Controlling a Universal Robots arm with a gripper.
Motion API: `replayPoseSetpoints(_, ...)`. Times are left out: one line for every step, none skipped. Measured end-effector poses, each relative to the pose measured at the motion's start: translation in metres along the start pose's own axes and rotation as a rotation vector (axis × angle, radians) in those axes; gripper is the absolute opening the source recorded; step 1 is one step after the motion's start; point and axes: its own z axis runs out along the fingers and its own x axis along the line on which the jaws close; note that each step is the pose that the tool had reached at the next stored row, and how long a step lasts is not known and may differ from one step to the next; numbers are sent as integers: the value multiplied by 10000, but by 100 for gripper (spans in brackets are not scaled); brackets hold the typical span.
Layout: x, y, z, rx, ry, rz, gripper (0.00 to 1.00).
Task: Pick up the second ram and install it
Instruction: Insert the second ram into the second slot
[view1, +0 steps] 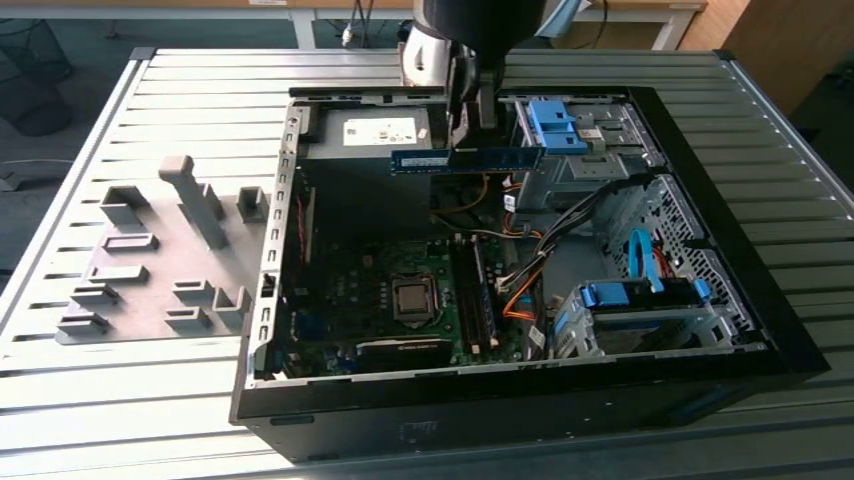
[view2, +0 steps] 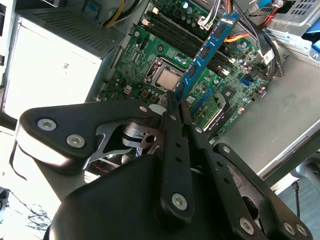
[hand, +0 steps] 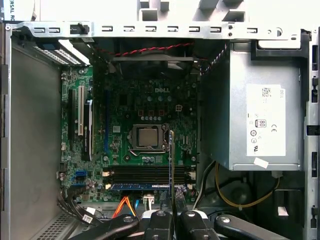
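Note:
The second ram (view1: 467, 160), a thin blue circuit-board stick, hangs level above the open computer case, over its back half. My gripper (view1: 469, 142) is shut on its upper edge near the middle. In the second wrist view the second ram (view2: 207, 50) reaches from the fingers (view2: 172, 112) out over the motherboard. In the first wrist view the second ram (hand: 171, 165) shows edge-on, crossing above the black memory slots (hand: 150, 175) beside the processor socket (hand: 148, 138). A blue stick (hand: 145, 186) sits in one of those slots.
The black case (view1: 747, 300) lies open on a slatted metal table. Inside it are a grey power supply (view1: 380, 130), blue-handled drive cages (view1: 627, 300) and orange and black cables (view1: 527, 270). A grey tray of holder blocks (view1: 160, 260) lies at the exterior view's left.

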Motion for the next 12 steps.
replayPoseSetpoints(0, 0, 0, 0, 0, 0, 14)
replayPoseSetpoints(0, -1, 0, 0, 0, 0, 14)
replayPoseSetpoints(0, -1, 0, 0, -1, 1, 14)
replayPoseSetpoints(0, -1, 0, 0, -1, 2, 14)
replayPoseSetpoints(0, -1, 0, 0, -1, 5, 14)
replayPoseSetpoints(0, -1, 1, 0, -1, 11, 14)
replayPoseSetpoints(0, -1, 0, 0, 0, 20, 14)
replayPoseSetpoints(0, -1, 1, 0, 0, 29, 14)
replayPoseSetpoints(0, -1, 1, 0, 0, 43, 14)
replayPoseSetpoints(0, -1, 1, 1, 0, 60, 14)
replayPoseSetpoints(0, -1, 2, 0, 0, 82, 14)
replayPoseSetpoints(0, -1, 2, 1, -1, 114, 14)
